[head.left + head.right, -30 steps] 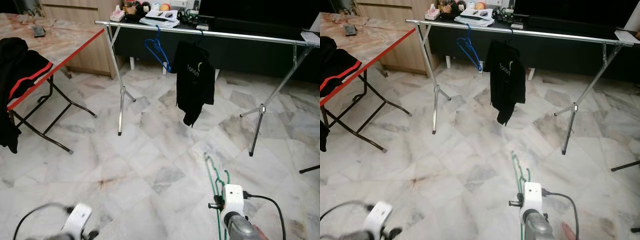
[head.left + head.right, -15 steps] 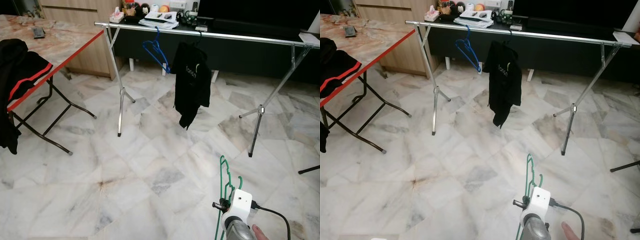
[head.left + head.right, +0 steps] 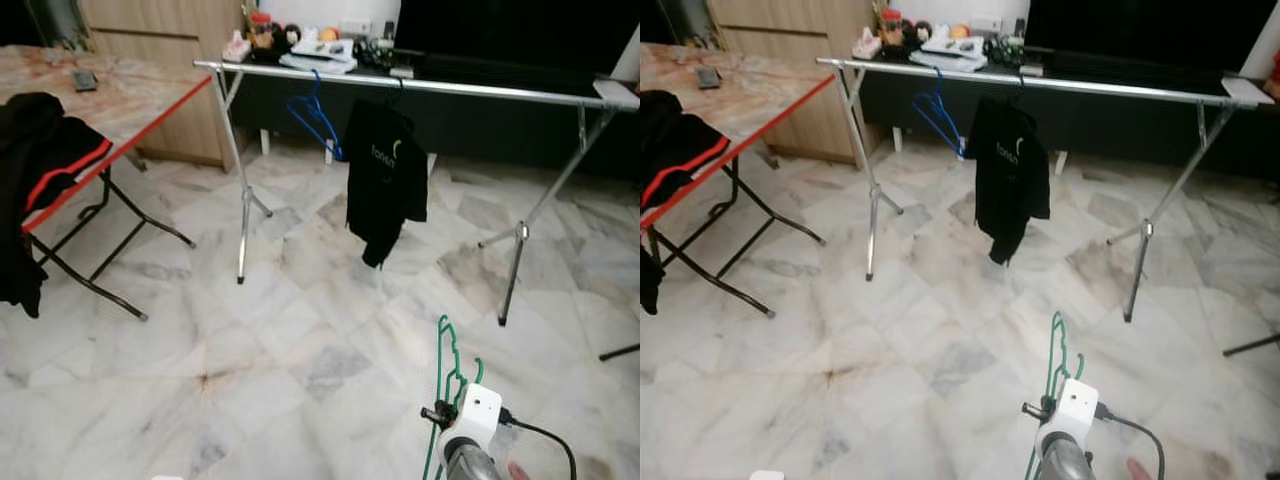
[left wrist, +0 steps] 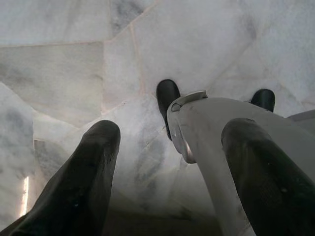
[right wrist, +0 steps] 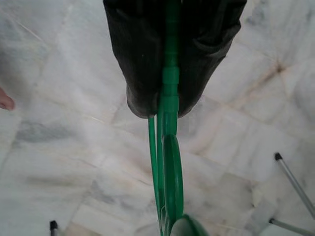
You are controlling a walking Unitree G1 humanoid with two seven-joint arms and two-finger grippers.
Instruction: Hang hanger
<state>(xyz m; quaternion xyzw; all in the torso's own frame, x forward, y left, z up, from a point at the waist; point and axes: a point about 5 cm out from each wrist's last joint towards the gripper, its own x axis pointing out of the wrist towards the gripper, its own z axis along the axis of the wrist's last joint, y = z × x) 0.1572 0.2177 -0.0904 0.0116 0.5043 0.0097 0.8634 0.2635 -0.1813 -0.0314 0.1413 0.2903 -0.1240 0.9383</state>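
- Thin green plastic hanger (image 3: 446,385): held upright low at the robot's right, hook end up, over the white marble floor (image 3: 300,340). Well short of the long silver clothes rail (image 3: 420,88).
- Right claw (image 5: 170,105): both black fingers pinched tight on the green hanger's stem.
- Left claw (image 4: 167,147): hangs idle pointing at the floor, fingers spread wide, nothing between them.
- Rail carries a blue wire hanger (image 3: 318,112) and a black t-shirt with pale print (image 3: 385,180), side by side, near the rail's left end.
- Marble-top folding table with red edge (image 3: 120,95) at left, black-and-red garment (image 3: 40,175) draped over it.
- No containers to report.
- Versus 0.5 s ago: whole view shifted slightly, so camera motion; hanger and right arm sit about the same.
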